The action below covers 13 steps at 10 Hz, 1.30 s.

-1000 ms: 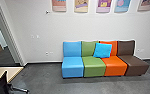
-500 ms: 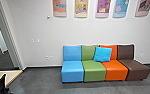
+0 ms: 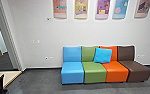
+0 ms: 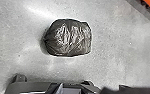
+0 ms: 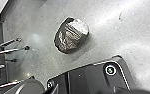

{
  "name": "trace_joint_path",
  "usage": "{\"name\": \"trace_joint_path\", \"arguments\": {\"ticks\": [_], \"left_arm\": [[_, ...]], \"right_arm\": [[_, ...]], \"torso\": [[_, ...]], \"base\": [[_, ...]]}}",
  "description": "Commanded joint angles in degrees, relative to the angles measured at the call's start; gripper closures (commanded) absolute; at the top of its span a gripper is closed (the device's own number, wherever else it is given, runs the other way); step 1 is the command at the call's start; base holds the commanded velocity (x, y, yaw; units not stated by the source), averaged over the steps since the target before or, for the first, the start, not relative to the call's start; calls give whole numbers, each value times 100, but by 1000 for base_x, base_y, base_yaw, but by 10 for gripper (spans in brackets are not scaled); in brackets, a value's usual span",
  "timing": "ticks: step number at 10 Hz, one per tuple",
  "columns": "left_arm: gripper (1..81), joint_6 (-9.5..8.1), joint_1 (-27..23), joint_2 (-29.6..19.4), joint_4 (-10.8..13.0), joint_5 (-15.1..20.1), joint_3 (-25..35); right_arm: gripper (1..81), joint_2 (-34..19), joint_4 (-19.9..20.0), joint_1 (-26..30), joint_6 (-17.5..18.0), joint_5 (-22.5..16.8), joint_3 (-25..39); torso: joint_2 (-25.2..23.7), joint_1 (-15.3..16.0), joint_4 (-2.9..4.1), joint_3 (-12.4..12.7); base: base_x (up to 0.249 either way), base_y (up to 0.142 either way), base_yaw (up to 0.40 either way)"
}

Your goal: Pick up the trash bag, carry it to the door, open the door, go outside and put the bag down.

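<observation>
The trash bag (image 4: 69, 38), dark and shiny, lies on the grey floor (image 4: 116, 57), and the floor is seen around it. In the right wrist view, thin metal legs (image 5: 13, 50) stand apart from the bag. For the left gripper and the right gripper, I cannot tell if the jaws are open or closed. In the head view, the seats (image 3: 72, 71) are blue, green, orange and brown, with a bright blue cushion (image 3: 102, 55) upon them. Above, colourful posters (image 3: 81, 8) hang on the wall (image 3: 91, 32).

Bag (image 4: 68, 38): dark, glossy plastic, plump and rounded, with wrinkled surface and creases converging at one end; lying on grey floor (image 4: 121, 57).
</observation>
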Motion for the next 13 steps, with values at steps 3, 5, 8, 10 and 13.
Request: {"name": "trace_joint_path", "arguments": {"ticks": [3, 5, 8, 10, 13], "left_arm": [[10, -35, -635, -93, -114, 461, 40], [10, -36, -652, -93, -165, 461, 40], [10, -36, -819, -111, -360, 470, 40], [10, -36, -898, -146, -675, 470, 31], [10, -36, -916, -76, -983, 470, -241]], "right_arm": [[10, -242, 48, 644, 15, -647, 196], [10, -338, 48, 609, 15, -638, 223], [10, -374, 48, 592, 15, -647, 311], [10, -374, 48, 583, 15, -638, 319], [10, -391, 48, 583, 15, -647, 372]], "torso": [[-953, 612, 0, -897], [-1379, 885, -2, -1303], [-1998, 1279, 0, -1351], [-2295, 1475, -2, -1491], [-2900, 1851, -2, -1539]], "base": [[0, 0, 0], [0, 0, 0], [0, 0, 0], [0, 0, 0], [0, 0, 0]]}}
